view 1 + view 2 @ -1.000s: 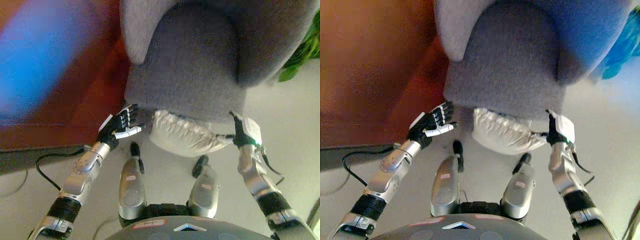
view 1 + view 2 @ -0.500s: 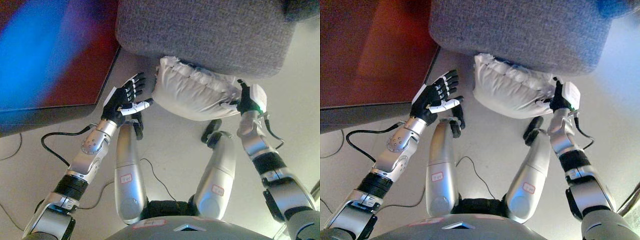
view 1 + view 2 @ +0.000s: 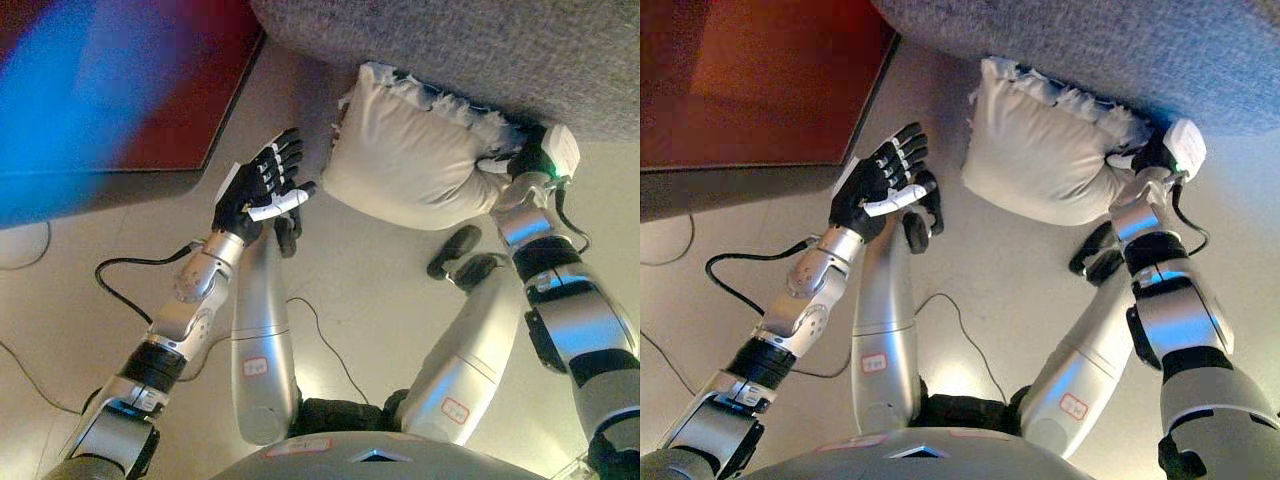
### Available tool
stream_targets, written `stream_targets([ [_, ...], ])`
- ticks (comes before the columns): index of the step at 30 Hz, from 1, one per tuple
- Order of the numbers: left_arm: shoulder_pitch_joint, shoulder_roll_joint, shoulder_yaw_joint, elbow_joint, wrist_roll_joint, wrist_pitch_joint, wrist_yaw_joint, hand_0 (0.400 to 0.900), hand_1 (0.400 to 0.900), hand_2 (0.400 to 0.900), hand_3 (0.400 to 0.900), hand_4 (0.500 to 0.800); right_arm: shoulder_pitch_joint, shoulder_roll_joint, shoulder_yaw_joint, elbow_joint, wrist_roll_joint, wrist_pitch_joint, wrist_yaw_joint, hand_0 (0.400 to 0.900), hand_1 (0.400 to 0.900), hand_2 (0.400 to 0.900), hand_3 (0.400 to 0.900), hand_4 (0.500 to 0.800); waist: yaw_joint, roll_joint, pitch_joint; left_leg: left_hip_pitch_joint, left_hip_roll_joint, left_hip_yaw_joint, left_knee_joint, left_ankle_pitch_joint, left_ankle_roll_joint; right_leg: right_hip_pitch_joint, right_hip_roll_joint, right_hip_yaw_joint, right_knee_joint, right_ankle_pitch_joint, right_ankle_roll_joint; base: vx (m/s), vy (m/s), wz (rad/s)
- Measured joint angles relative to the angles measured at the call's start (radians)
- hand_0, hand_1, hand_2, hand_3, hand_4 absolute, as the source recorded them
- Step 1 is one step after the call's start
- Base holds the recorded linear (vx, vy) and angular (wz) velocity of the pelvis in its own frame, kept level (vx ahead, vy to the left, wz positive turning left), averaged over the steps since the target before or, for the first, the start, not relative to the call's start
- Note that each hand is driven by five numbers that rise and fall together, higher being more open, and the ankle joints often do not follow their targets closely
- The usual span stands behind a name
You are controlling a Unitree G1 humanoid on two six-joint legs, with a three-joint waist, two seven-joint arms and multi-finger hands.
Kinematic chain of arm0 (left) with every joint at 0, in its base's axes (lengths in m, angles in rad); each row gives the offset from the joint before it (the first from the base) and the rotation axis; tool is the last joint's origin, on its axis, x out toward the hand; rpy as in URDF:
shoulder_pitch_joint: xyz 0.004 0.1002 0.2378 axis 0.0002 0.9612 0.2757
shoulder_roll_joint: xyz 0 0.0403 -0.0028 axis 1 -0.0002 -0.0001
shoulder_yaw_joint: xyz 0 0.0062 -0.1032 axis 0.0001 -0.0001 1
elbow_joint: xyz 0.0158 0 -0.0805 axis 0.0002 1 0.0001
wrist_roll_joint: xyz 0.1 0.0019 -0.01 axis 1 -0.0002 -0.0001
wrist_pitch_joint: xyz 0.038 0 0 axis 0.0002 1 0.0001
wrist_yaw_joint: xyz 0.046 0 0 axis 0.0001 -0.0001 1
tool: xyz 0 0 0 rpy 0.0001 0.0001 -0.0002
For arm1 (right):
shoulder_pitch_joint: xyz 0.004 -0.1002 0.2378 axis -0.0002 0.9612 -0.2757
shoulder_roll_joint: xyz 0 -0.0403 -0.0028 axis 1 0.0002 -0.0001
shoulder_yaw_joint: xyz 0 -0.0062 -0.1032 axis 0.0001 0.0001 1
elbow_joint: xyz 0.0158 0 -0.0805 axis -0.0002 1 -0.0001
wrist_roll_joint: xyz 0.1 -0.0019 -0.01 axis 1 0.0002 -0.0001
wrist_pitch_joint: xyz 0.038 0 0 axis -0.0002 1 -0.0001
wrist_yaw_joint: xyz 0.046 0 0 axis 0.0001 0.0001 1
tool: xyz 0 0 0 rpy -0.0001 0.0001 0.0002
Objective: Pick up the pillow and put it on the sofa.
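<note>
A: Pillow position?

B: The cream pillow (image 3: 410, 165) lies on the pale floor (image 3: 370, 300), its far edge tucked against the lower front of the grey sofa (image 3: 480, 50). It is not on the seat.

A: Left robot hand?

B: The left robot hand (image 3: 260, 185) is raised just beside the pillow's left end, palm toward it, fingers straight and spread. A narrow gap shows between fingertips and fabric in both views. It holds nothing.

A: Right robot hand?

B: The right robot hand (image 3: 530, 160) sits at the pillow's right end, close under the sofa's edge. The pillow fabric bunches there and the hand appears pressed into it. Its fingers are hidden behind the pillow and the wrist, so I cannot tell whether they are closed on the cloth or merely against it.

A: Surroundings?

B: A dark red table stands to the left of the sofa, well apart from the pillow.
</note>
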Motion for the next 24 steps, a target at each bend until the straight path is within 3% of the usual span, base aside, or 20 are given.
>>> stream_targets([
  [3,-0.005,-0.001,-0.015,-0.015,-0.007,0.000,-0.014,0.900,0.900,0.900,0.900,0.800,-0.041,-0.009,0.007,0.039,0.010,0.022,0.075,0.400,0.400,0.400,0.400,0.500,0.020,0.001,0.000,-0.022,-0.001,-0.009,-0.001,0.000,0.000,-0.019,-0.006,-0.008,0.018,-0.010,-0.008,0.02,-0.021,0.10],
  [7,0.001,-0.009,-0.035,-0.015,-0.008,0.002,-0.029,0.900,0.900,0.900,0.900,0.800,-0.049,-0.006,0.015,0.046,0.064,0.001,0.127,0.400,0.400,0.400,0.400,0.500,0.028,0.001,0.000,-0.025,-0.006,-0.014,0.006,0.000,-0.001,-0.019,-0.018,-0.010,0.037,-0.026,-0.006,0.03,-0.032,0.05],
  [17,-0.015,-0.018,-0.036,-0.018,-0.007,0.011,-0.022,0.900,0.900,0.900,0.900,0.800,-0.017,0.020,0.016,0.034,0.138,-0.015,0.143,0.400,0.400,0.400,0.400,0.500,0.024,0.001,0.000,-0.020,-0.002,-0.016,0.031,-0.015,-0.011,-0.002,-0.021,-0.014,0.048,-0.045,-0.006,0.00,-0.008,-0.03],
  [24,-0.008,-0.052,-0.038,-0.017,-0.006,0.034,0.018,0.900,0.900,0.900,0.900,0.800,0.088,0.065,0.012,-0.028,0.153,-0.071,0.084,0.400,0.400,0.400,0.400,0.500,0.020,0.000,0.000,0.145,0.007,-0.004,-0.165,0.035,-0.022,0.200,0.001,-0.133,-0.141,-0.007,-0.009,0.04,-0.032,-0.07],
])
